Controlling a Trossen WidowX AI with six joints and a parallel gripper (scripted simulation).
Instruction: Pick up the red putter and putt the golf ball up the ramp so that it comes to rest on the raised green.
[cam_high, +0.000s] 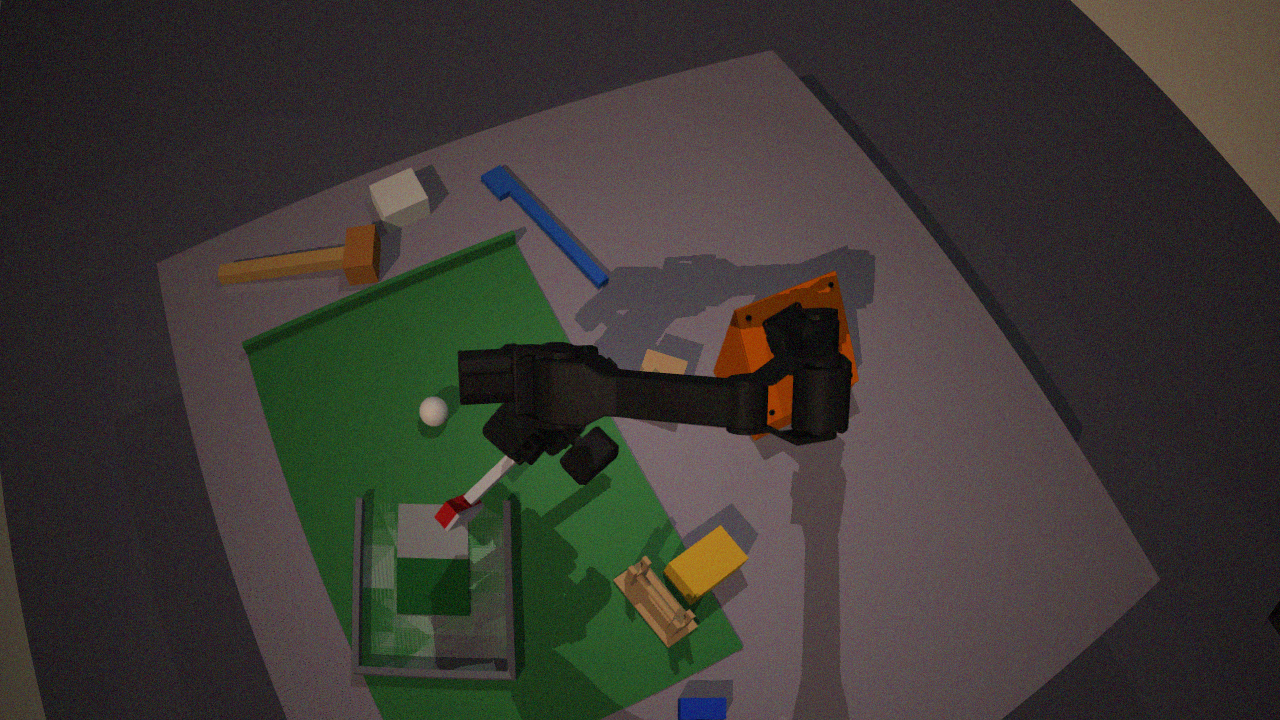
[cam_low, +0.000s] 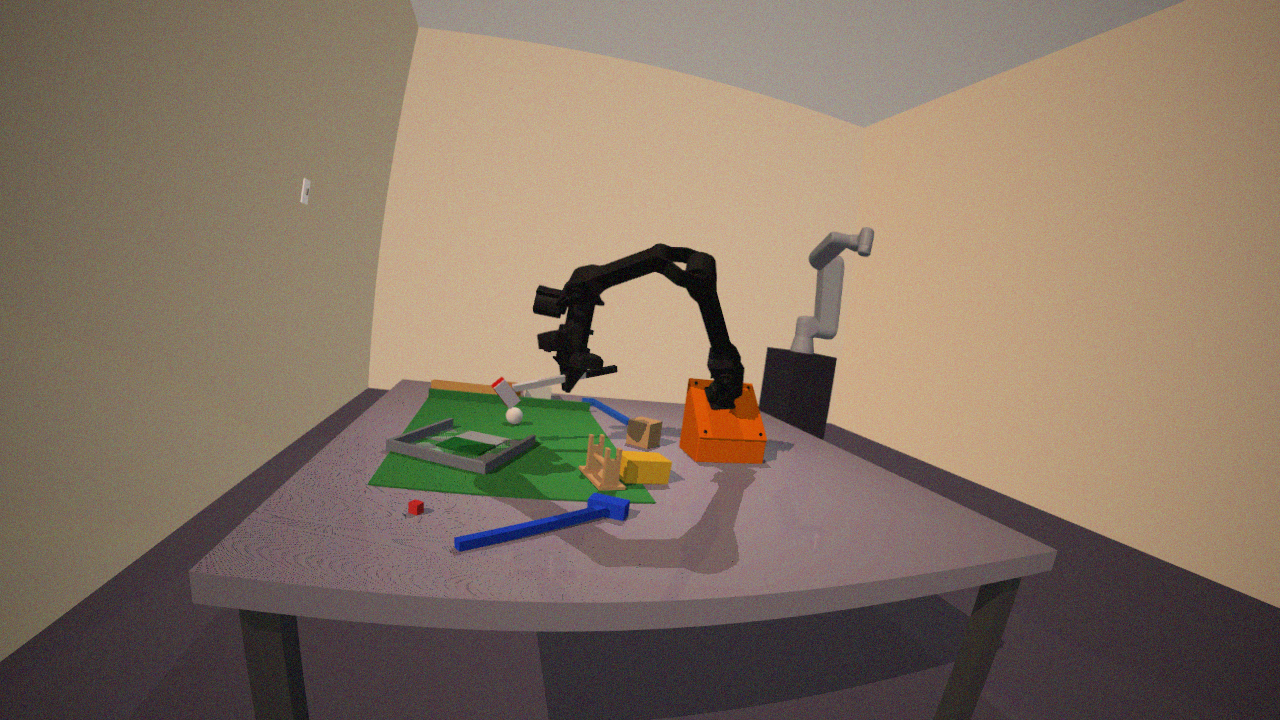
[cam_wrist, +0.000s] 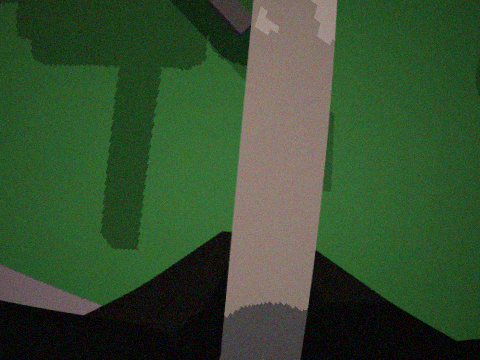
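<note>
My gripper (cam_high: 519, 450) (cam_low: 573, 373) (cam_wrist: 258, 251) is shut on the pale shaft of the red putter (cam_high: 483, 485) (cam_low: 539, 383) (cam_wrist: 286, 140) and holds it in the air over the green mat (cam_high: 358, 376) (cam_low: 429, 416) (cam_wrist: 400, 174). The putter's red head (cam_high: 452, 513) (cam_low: 504, 390) hangs above the near end of the grey ramp (cam_high: 432, 531). The white golf ball (cam_high: 433, 410) (cam_low: 513, 415) rests on the mat, left of my gripper and apart from the putter head. The raised green (cam_high: 433, 586) (cam_low: 460, 444) sits inside a grey frame (cam_high: 361, 582) (cam_low: 420, 454).
Around the mat lie a wooden mallet (cam_high: 295, 262), a white cube (cam_high: 399, 197), a blue bar (cam_high: 546, 223), a tan cube (cam_low: 644, 432), a yellow block (cam_high: 705, 562) (cam_low: 646, 467), a wooden rack (cam_high: 656, 600) (cam_low: 601, 465), a blue hammer (cam_low: 537, 526) and a small red cube (cam_low: 415, 506). The orange arm base (cam_high: 747, 344) (cam_low: 721, 429) stands to the right.
</note>
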